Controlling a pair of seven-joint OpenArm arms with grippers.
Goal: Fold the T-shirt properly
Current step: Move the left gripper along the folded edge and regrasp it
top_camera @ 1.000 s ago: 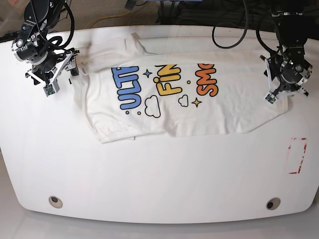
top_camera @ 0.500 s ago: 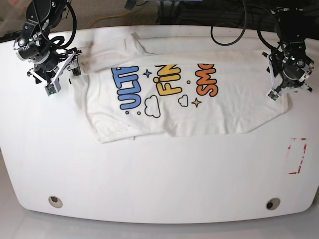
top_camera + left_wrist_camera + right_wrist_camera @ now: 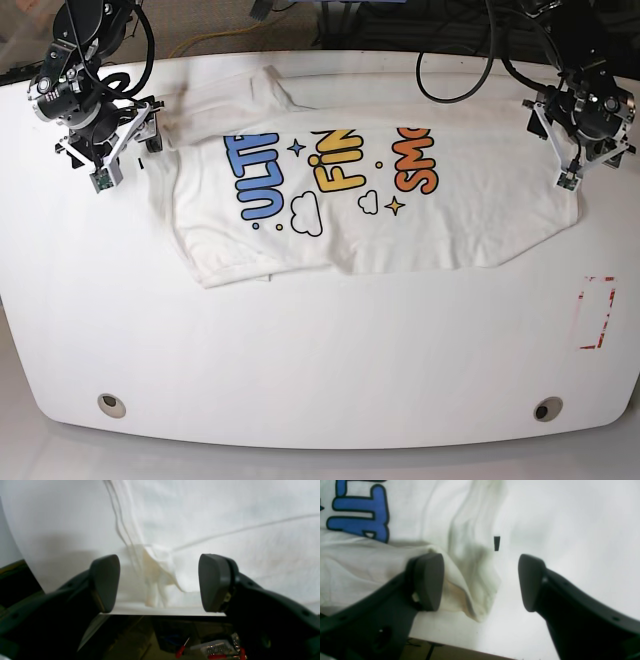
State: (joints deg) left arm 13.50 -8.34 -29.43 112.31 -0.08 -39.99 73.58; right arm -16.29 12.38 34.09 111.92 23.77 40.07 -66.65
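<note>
1. The left gripper (image 3: pixel 159 583) is seen with its jaws spread apart and nothing clamped between them — a rumpled fold of the T-shirt (image 3: pixel 380 200) lies in the gap but is touched by neither pad.
2. The right gripper (image 3: pixel 480 581) is likewise released; its jaws stand wide, and a bunched edge of the shirt lies below one finger (image 3: pixel 430 580), neither touching it nor pinched.
3. Each gripper is placed at one end of the shirt — a position judged to suit taking hold of the ends for a fold.
4. In the base view the left gripper (image 3: pixel 575 170) is held over the shirt's end at the far right of the table (image 3: pixel 320 350), with its arm reaching in from the rear edge.
5. The right gripper (image 3: pixel 110 160) is tilted down at the opposite end, near a sleeve (image 3: pixel 235 90), and its arm also comes from the rear.
6. The shirt is spread print-up across the rear half of the table, with its length running side to side and some wrinkles along the near edge; its rear part is already folded over lengthwise, covering part of the print.
</note>
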